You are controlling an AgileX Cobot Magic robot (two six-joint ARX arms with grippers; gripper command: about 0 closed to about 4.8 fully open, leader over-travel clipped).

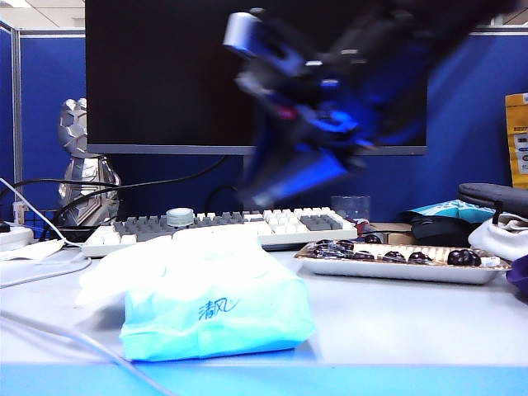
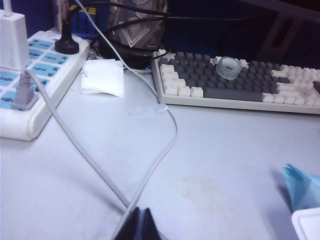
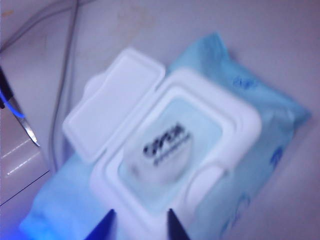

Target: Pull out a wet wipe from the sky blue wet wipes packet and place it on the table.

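**Blue packet open, no wipe drawn yet**

Sky-blue wet wipes packet [image 3: 200,165] sits near the table's [image 1: 396,318] front edge, flap up. The right gripper [image 3: 137,220] hovers above its opening, fingers parted and empty; arriving off-centre could catch plastic instead. The left gripper [image 2: 141,226] hovers above the table, tips together.

My right fingers [image 3: 137,225] hang above the packet [image 1: 216,318] on the table [image 1: 396,322]; keyboard [image 1: 223,228] behind it, tray [image 1: 396,271] to its right.

Bright, even light; arm seemingly motion-blurred.
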